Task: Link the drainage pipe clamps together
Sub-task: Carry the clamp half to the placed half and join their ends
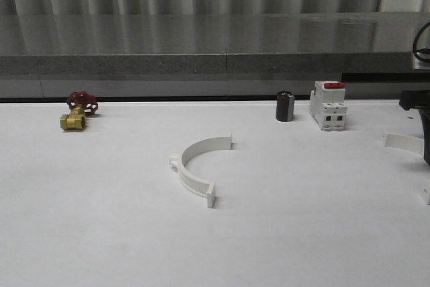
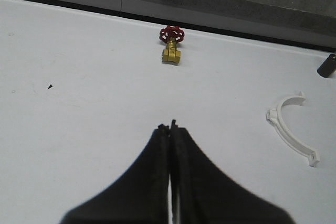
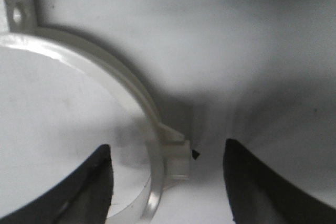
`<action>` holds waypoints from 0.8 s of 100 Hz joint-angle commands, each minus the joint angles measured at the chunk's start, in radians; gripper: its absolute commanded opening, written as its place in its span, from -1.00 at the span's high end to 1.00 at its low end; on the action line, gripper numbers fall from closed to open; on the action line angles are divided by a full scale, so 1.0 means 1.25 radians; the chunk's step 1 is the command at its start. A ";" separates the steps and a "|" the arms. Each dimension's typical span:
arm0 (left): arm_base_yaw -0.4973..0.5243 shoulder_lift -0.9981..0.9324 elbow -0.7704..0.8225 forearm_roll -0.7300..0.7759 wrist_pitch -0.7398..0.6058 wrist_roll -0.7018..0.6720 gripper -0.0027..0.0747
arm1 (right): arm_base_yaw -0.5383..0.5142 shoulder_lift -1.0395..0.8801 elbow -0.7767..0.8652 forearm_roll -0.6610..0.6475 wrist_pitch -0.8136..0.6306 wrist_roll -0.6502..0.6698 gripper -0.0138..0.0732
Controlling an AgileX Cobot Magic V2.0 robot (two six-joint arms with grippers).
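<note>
One white half-ring clamp (image 1: 199,166) lies flat in the middle of the table, also seen in the left wrist view as the clamp (image 2: 290,128). A second clamp (image 1: 403,142) rests at the far right edge, partly hidden by my right arm. In the right wrist view that clamp (image 3: 118,85) curves between the fingers, its side lug (image 3: 177,158) in the gap. My right gripper (image 3: 167,153) is open, straddling the ring wall without touching it. My left gripper (image 2: 171,127) is shut and empty, hovering over bare table well left of the middle clamp.
A brass valve with a red handwheel (image 1: 79,111) sits at the back left. A small black cylinder (image 1: 285,106) and a white breaker with a red switch (image 1: 328,105) stand at the back right. A grey ledge (image 1: 201,65) runs behind the white table.
</note>
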 commanded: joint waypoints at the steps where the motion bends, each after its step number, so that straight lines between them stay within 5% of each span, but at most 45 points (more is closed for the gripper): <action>1: 0.002 0.007 -0.020 0.001 -0.065 0.003 0.98 | -0.006 -0.037 -0.025 -0.001 -0.011 -0.007 -0.17; 22: 0.002 0.007 -0.020 0.001 -0.065 0.003 0.98 | -0.006 -0.029 -0.027 0.000 -0.012 -0.007 0.43; 60: 0.002 0.007 -0.020 0.001 -0.065 0.003 0.98 | -0.002 -0.043 -0.043 0.033 0.015 0.013 0.46; 80: 0.002 0.007 -0.020 0.001 -0.065 0.003 0.98 | 0.077 -0.080 -0.080 0.029 0.074 0.113 0.46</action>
